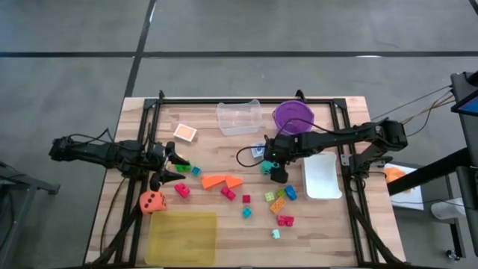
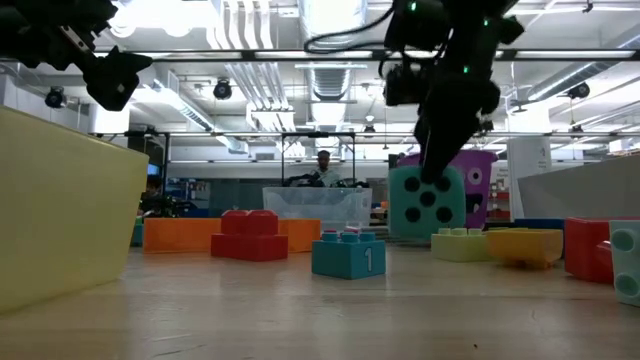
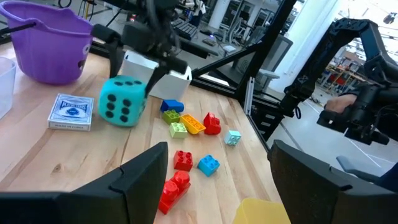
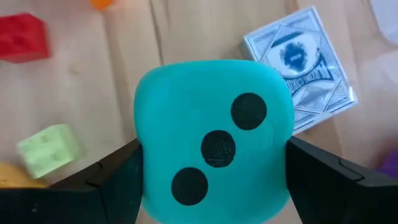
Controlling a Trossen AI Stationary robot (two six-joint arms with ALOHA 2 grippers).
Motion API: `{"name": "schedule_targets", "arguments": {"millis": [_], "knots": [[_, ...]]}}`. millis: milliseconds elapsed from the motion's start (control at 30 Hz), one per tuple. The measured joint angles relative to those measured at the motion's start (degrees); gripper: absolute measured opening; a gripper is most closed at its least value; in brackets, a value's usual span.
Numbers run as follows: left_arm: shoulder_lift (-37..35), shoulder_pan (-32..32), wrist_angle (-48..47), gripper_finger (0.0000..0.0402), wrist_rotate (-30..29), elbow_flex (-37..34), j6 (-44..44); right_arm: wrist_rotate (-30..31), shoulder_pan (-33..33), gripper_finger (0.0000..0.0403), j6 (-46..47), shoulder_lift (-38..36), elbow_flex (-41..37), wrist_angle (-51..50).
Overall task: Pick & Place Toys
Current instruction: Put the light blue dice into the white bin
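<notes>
Teal die (image 4: pixel 214 149) sits btwn right claw (image 4: pixel 214 180) fingers, clamped on both sides, nr blue card pack (image 4: pixel 301 78)

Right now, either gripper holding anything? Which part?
Right gripper grips the teal die by two opposite side faces, three-dot face toward its camera. Left gripper is open, holding nothing.

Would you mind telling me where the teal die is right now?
In the high view the teal die sits right of table centre, between the right end effector's fingers, beside the blue card pack and below the purple bucket.
</notes>
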Motion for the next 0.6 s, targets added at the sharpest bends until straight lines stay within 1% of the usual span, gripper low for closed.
{"name": "schedule_targets", "arguments": {"millis": [300, 600], "knots": [[0.00, 0.00, 0.02, 0.0274, 0.00, 0.00, 0.00, 0.44, 1.53, 0.0308, 0.93, -3.89, 4.17, -5.16], [0.00, -0.02, 0.03, 0.0274, 0.02, 0.00, -1.07, 0.92, 1.86, 0.0307, 1.76, -5.53, 5.52, -7.39]]}}
